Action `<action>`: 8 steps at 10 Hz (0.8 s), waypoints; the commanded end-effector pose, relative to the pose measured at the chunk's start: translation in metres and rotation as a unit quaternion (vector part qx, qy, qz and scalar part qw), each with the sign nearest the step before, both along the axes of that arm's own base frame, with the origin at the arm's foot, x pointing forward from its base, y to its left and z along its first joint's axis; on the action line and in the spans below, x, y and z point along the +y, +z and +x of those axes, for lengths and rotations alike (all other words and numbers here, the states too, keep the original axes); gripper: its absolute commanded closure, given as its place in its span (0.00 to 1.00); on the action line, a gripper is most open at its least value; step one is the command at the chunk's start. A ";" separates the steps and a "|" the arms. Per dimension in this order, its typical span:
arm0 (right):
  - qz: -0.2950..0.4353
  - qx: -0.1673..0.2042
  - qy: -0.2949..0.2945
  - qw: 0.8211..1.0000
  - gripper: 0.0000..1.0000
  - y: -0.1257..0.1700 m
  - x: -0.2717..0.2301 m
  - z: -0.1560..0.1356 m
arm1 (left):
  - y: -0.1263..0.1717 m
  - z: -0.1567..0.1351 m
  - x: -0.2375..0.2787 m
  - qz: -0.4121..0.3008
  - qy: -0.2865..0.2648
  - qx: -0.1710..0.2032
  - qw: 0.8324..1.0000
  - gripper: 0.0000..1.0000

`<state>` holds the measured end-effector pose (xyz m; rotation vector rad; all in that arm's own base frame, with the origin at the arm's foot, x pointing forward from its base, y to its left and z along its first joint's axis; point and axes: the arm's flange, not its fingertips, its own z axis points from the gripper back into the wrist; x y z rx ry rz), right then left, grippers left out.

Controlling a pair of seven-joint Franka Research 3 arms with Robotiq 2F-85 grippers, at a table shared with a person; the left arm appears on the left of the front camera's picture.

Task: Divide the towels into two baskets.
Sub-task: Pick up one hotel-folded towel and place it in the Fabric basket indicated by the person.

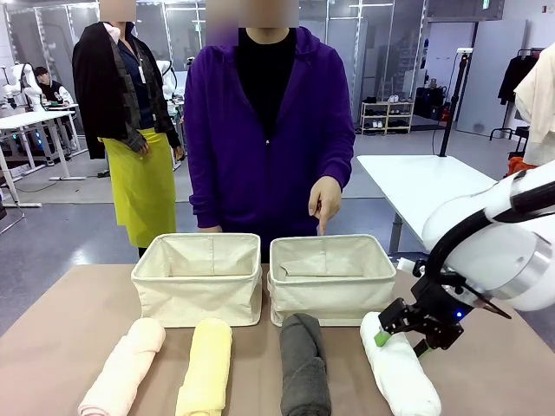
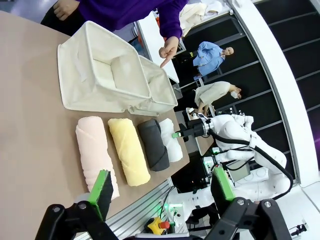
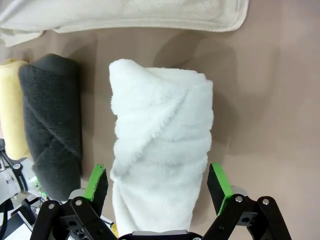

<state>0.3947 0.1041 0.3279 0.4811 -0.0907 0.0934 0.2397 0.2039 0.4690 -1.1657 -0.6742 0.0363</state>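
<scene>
The white towel lies rolled on the table, at the 3 o'clock end of a row of four rolls, and my right gripper hangs over its far end. In the right wrist view the roll runs up between my two right fingers. They stand wide apart, one green pad at 9 o'clock of the roll and the other at 3 o'clock. Both are very near to the cloth, but I cannot tell if they touch it, and they clamp nothing. In the front view the grey towel lies just beside the white one at its 9 o'clock. Then comes the yellow towel, and the pink towel is at the 9 o'clock end. All four lie side by side with their length toward 12 o'clock. At 12 o'clock of the row stand the two baskets, upright and close together. The left basket is behind pink and yellow, and the right basket is behind grey and white. A person in a purple top stands at the 12 o'clock side of the table. One hand points a finger down above the far rim of the right basket. My left gripper is well apart from the towels, on the pink towel's side, with its fingers apart and nothing between them.
</scene>
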 end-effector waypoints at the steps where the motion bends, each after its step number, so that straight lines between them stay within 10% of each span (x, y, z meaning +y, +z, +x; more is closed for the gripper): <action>1: -0.032 0.003 -0.007 0.999 0.00 -0.017 0.010 -0.042 | 0.001 -0.001 0.002 -0.004 -0.004 -0.014 1.000 0.00; 3: -0.055 0.006 0.004 0.998 0.03 -0.028 0.020 -0.046 | 0.001 -0.001 0.002 -0.004 -0.004 -0.014 1.000 0.00; 8: -0.062 0.005 0.010 0.998 0.60 -0.023 0.024 -0.046 | 0.001 -0.001 0.002 -0.004 -0.004 -0.014 1.000 0.00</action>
